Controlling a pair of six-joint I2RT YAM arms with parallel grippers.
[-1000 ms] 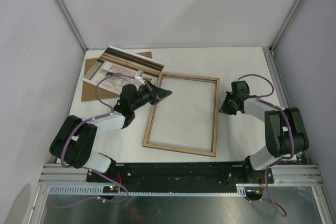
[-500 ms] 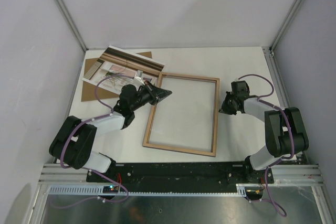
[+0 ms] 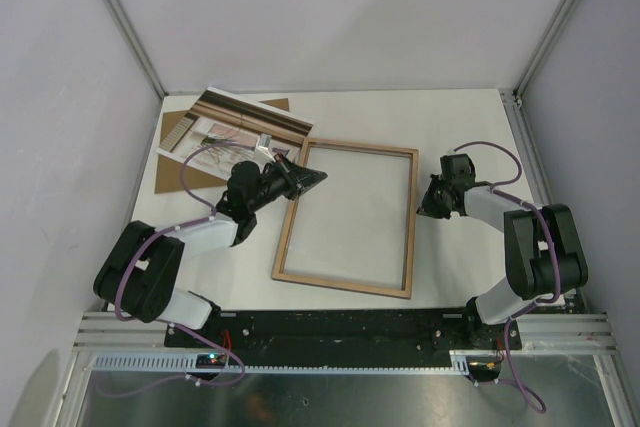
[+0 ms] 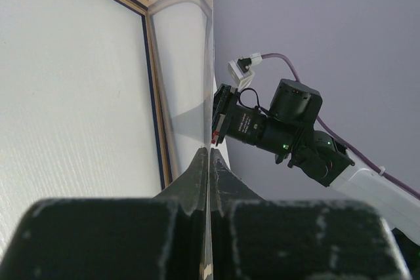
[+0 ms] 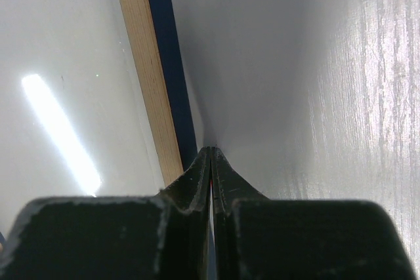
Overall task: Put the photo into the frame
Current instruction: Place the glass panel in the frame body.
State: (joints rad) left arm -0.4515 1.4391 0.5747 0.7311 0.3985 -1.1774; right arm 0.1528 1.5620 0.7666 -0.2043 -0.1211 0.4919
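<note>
Wide shot from above: a matte white bench (image 3: 455, 127) fills the middle of the view, boxed in by plain grey walls (image 3: 330, 7), with bare aluminium posts (image 3: 125, 22) running up the upper left and upper right corners. Along the bottom edge sits a black base plate (image 3: 350, 325) carrying both arms.

Dead centre lies the frame (image 3: 342, 285), a thin rectangle with its light wood side up and white bench showing through the opening. The right wrist view catches its pale wood strip with a navy band alongside (image 5: 147, 63).

In the upper left, the photo (image 3: 235, 119), a flat paper print with brown stripes, lies tilted across a plain brown backing board (image 3: 178, 172), well apart from the frame's opening.

The left end effector (image 3: 312, 179) sits at the frame's upper left corner, with its dark fingers pressed tight together (image 4: 209, 162). A thin pale line rises from the tips, but I cannot tell what it is.

The right end effector (image 3: 426, 207) is just beside the frame's right rail. Its fingers are closed to a sliver (image 5: 210, 155), with the tips right at the navy edge.
</note>
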